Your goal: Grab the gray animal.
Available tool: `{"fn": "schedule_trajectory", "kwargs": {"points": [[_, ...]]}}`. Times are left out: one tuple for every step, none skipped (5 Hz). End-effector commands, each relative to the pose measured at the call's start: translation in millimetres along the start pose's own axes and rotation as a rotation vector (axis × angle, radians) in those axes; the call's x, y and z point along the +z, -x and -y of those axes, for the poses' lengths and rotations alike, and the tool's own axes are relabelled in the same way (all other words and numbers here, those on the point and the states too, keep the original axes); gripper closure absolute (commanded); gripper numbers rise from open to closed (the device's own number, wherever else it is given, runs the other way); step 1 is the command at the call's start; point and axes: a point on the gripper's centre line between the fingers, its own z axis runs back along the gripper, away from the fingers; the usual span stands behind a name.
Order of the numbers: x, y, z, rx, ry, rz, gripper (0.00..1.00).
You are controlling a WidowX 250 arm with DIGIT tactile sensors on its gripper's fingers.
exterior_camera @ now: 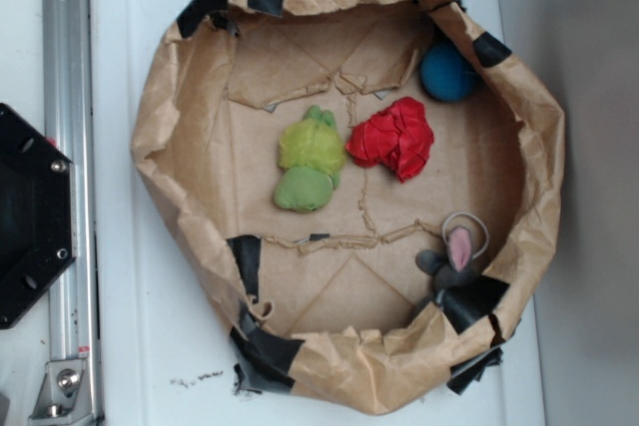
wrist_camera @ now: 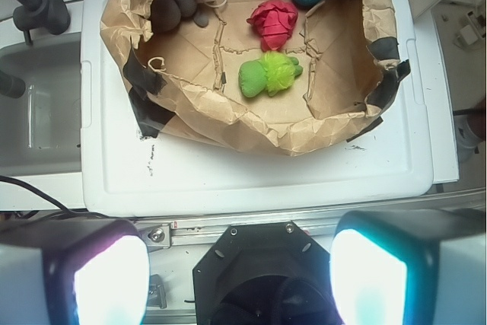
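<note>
The fingers [wrist_camera: 110, 279] stand wide open at the bottom of the wrist view, well apart from the paper bin [wrist_camera: 251, 131] on the white surface [wrist_camera: 251, 176]. The mouse [exterior_camera: 451, 261] lies inside the bin against its wall, beside black tape. Near the middle lie a green toy [exterior_camera: 310, 162] and a red cloth [exterior_camera: 394, 137], with a blue ball [exterior_camera: 446, 72] at the far wall.

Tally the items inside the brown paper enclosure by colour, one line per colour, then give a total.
Gray: 1, the gray plush mouse against the paper wall
Green: 1, the lime-green plush animal
Red: 1, the crumpled red cloth
Blue: 1, the blue ball
Total: 4
</note>
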Motion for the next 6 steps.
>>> {"fn": "schedule_trajectory", "kwargs": {"points": [[0, 0, 0, 0.000, 0.000, 0.000, 0.00], [-26, -47, -12, -0.012, 0.125, 0.010, 0.00], [-49, -80, -9, 0.123, 0.261, 0.051, 0.00], [-75, -94, -9, 0.235, 0.348, 0.029, 0.00], [-114, -105, -6, 0.314, 0.438, 0.004, 0.00], [-135, -116, -5, 0.328, 0.463, 0.011, 0.00]]}}
